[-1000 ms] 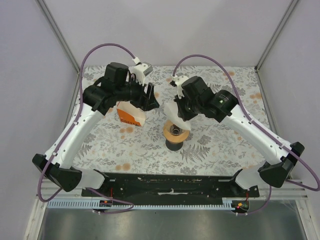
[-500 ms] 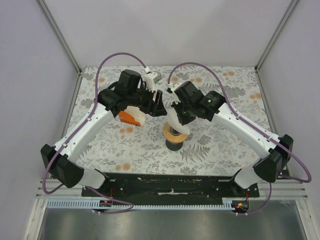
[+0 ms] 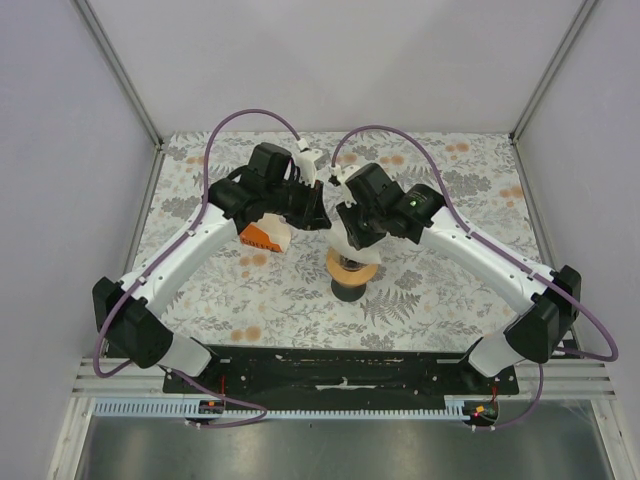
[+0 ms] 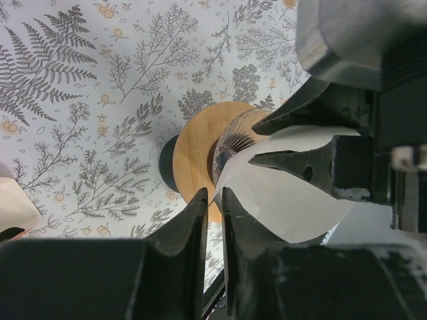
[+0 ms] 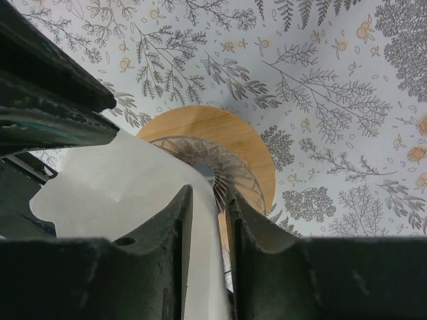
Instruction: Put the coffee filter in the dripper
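Observation:
The dripper (image 3: 352,270) stands mid-table; its tan-orange rim (image 4: 197,147) and ribbed clear funnel (image 5: 227,127) show in both wrist views. Just above it hangs the white coffee filter (image 3: 349,240), tilted, its lower edge near the funnel. From the left, my left gripper (image 3: 322,218) has its jaws nearly together (image 4: 213,197), pinching the filter's (image 4: 287,200) near corner at the tips. My right gripper (image 3: 348,228) comes from the right. Its jaws (image 5: 208,197) stand a little apart with the filter (image 5: 113,180) running between them, against one finger and clear of the other.
An orange and white pack (image 3: 262,234) sits on the floral cloth just left of the dripper, under the left arm. Grey walls and metal posts close in the table at the back and sides. Both arms crowd the space above the dripper.
The two arms have drawn together over the dripper. My left jaws have narrowed onto the filter's corner, and my right jaws have parted from their grip on it.

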`<state>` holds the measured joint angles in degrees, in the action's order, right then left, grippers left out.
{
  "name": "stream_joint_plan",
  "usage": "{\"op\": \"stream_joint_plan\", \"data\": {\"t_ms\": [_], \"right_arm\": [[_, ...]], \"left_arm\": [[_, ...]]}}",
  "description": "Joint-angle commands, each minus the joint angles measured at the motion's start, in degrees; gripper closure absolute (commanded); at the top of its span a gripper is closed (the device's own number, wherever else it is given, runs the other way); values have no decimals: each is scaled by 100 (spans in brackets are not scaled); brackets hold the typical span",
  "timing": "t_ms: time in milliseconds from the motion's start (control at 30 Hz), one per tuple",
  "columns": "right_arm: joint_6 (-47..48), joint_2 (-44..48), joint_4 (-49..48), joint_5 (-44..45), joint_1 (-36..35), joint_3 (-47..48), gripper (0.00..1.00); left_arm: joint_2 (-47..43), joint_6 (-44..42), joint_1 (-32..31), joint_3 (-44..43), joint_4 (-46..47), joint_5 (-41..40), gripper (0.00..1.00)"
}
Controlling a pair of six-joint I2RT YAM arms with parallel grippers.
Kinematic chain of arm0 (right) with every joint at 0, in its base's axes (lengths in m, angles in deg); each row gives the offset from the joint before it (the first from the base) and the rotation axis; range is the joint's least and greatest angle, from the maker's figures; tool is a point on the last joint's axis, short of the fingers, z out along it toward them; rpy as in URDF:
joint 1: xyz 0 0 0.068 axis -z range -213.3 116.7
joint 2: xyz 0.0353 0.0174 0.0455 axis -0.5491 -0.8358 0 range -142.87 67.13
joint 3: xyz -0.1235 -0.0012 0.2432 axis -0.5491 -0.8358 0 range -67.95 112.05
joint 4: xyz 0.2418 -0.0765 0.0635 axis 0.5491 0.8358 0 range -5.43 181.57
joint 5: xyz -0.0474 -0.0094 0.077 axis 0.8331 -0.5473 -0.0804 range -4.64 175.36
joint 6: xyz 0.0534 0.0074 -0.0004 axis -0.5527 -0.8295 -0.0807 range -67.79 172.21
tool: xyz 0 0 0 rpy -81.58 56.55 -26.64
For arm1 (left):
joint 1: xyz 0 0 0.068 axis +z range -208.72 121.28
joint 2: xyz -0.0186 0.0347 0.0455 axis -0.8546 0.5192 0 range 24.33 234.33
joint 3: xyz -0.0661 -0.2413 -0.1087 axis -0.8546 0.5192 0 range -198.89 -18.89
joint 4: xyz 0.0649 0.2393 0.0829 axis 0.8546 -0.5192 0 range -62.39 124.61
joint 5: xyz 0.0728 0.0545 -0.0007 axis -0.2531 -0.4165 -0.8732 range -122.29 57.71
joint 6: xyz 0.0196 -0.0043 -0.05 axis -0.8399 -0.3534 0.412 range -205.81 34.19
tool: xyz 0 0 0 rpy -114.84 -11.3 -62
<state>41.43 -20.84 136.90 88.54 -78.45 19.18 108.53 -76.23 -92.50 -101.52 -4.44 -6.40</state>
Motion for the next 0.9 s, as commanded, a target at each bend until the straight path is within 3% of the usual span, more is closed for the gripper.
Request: {"op": "stream_joint_plan", "data": {"t_ms": [0,200,333,533,733,867], "right_arm": [[155,156,-329,-63,23,84,64],[516,376,-373,-134,23,357,50],[744,455,-312,-81,41,462,41],[1025,649,-233,86,41,770,40],[1369,693,-259,-764,15,490,75],[1272,728,-364,-933,-12,-2,90]], "left_arm": [[-80,44,-32,54,196,74,83],[-79,17,-41,45,161,66,98],[-106,0,-32,63,169,21,98],[-97,-9,-32,63,161,4,98],[-80,0,-32,28,178,-5,98],[-80,26,-32,1,196,-14,98]]}}
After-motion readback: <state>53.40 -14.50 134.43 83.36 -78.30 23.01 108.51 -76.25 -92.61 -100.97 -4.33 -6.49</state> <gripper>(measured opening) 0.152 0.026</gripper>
